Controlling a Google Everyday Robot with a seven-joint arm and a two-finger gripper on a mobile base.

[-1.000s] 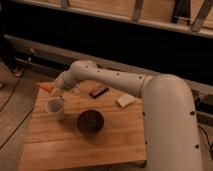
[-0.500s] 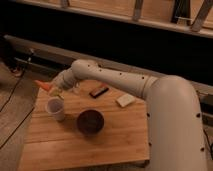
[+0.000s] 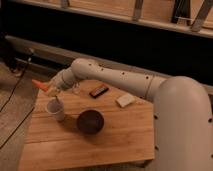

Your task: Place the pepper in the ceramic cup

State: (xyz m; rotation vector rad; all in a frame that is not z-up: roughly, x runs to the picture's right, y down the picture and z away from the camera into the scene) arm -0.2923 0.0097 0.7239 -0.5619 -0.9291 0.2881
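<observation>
While the pepper (image 3: 39, 84) sits pinched in my hand (image 3: 51, 90), it points out to the left of the wrist, orange tip away from me, raised above the desk (image 3: 100, 142) and just up and left of the cup (image 3: 55, 109). My hand is pressed together on the pepper's thick end; the grip looks firm but only the tip shows clear of the fingers.

Step in hand, as I judge it: carry is near done, the drop is not yet made. Pepper lies roughly level and off to the side of the rim, not over the mouth.

Next move calls for: a small shift toward the cup so the pepper comes over the opening, a tilt to bring the tip down, then letting go low enough that it slides in and does not bounce off the rim. Cup is light and narrow; a knock from my wrist could tip it.

Around: dark round bowl (image 3: 90, 121) just right of the cup, near but apart from it, the likeliest wrong landing place. Small dark flat object (image 3: 99, 91) farther back. Pale block (image 3: 125, 100) well to the right. None of these lies between hand and cup.
</observation>
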